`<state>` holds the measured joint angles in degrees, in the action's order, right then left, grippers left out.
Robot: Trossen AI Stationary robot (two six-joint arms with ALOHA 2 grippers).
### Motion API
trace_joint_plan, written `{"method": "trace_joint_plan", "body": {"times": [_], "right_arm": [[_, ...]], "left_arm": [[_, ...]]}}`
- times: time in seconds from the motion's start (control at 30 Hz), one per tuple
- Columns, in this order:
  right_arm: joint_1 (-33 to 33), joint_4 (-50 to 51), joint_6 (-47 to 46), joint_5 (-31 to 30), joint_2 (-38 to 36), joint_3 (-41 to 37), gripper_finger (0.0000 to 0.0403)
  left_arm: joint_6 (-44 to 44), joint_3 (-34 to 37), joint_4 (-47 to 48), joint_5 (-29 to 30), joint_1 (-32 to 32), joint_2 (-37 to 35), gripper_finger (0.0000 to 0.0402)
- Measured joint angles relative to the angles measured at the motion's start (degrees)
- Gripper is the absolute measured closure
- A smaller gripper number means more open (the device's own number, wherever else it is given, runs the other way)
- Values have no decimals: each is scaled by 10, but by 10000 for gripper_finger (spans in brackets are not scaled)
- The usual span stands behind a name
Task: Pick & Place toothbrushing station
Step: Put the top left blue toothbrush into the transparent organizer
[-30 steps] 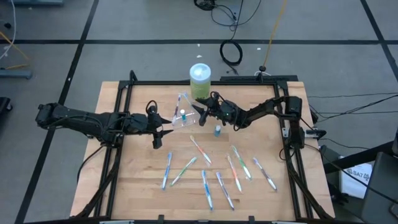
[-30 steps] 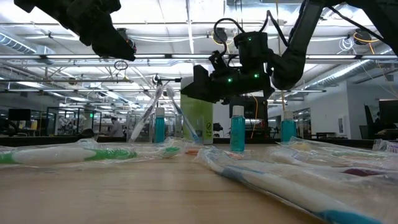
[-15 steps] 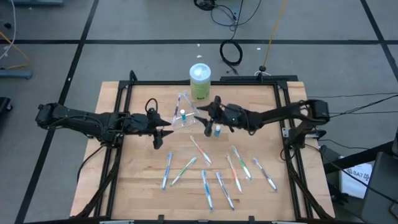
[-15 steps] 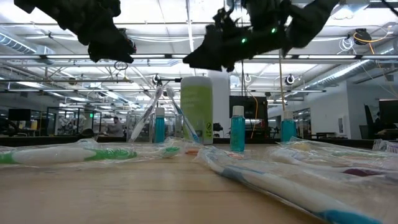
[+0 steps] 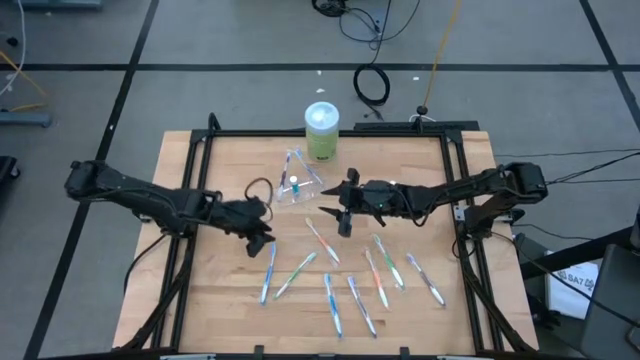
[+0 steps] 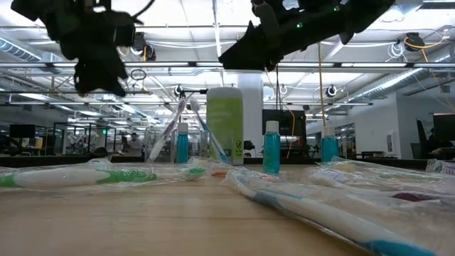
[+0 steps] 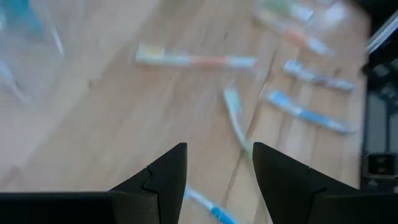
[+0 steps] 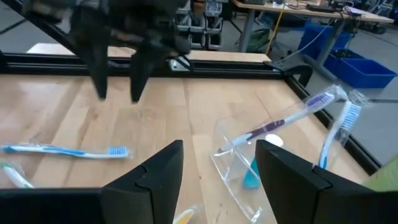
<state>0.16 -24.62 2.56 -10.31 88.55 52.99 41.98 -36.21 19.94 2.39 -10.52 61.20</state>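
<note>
The clear cup (image 5: 298, 190) stands upright at the table's far middle, with a few toothbrushes (image 8: 292, 115) and a white-capped teal tube (image 8: 252, 177) in it. Several more wrapped toothbrushes (image 5: 330, 300) lie flat on the near half of the table. Two other white-capped teal tubes (image 6: 271, 148) (image 6: 329, 148) stand upright. My left gripper (image 5: 260, 238) (image 7: 217, 165) is open and empty, above the table on the near left of the cup. My right gripper (image 5: 335, 208) (image 8: 217, 165) is open and empty, above the table on the near right of the cup.
A tall green container with a pale lid (image 5: 321, 130) stands at the far edge behind the cup. A black frame (image 5: 190, 200) runs along the table's sides. Bare wood lies between the cup and the table's left edge.
My right gripper has gone from beside the green container toward the near edge and up, its arm stretching out along the table; it now hangs near the cup. My left gripper has gone toward the near edge, away from the cup. Both stay open.
</note>
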Motion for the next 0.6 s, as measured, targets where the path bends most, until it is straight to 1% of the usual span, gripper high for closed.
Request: {"method": "trace_joint_plan", "body": {"times": [0.17, 0.37, 0.6], "right_arm": [[-2, -9, 0, -1, 0, 0, 206], [-2, -8, 3, -1, 1, 0, 206], [-2, -8, 3, -1, 1, 0, 206]], "left_arm": [[48, 0, 1, 1, -26, 77, 215], [125, 0, -1, 2, -35, 156, 215], [152, 0, -30, 3, -44, 215, 215]]}}
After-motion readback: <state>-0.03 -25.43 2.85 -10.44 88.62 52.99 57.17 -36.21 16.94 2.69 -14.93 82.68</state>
